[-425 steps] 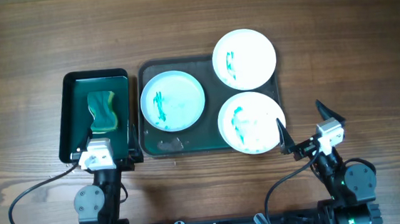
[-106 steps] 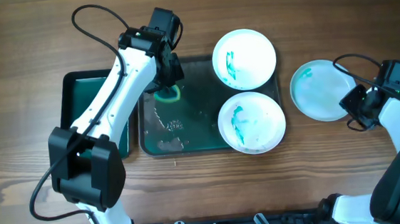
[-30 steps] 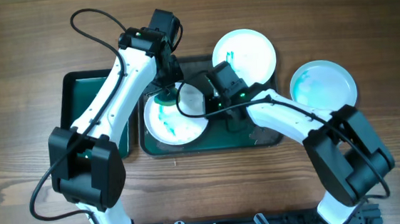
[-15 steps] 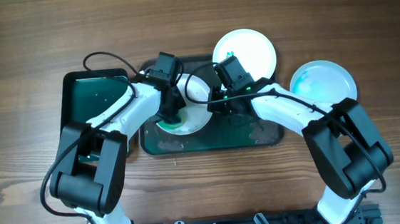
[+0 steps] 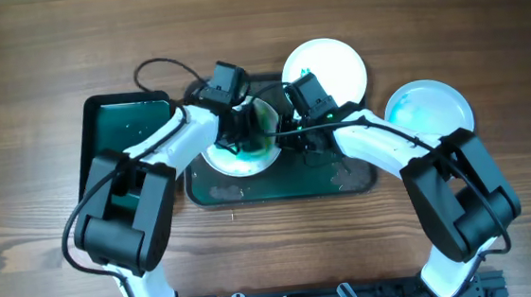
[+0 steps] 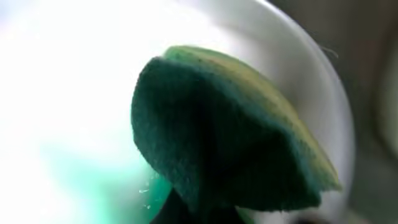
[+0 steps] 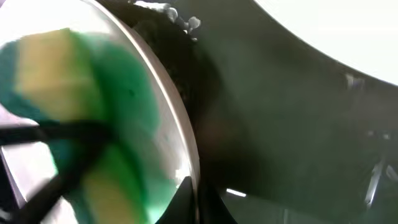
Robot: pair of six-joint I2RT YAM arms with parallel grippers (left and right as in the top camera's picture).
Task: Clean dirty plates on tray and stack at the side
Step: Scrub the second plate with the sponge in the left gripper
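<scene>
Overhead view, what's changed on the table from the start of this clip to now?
The left end effector took the sponge from the side tray and now scrubs the lower plate with it. The right end effector set the left plate on the table at right, then moved the lower plate to the left part of the tray and holds its rim. The top plate stayed put.
</scene>
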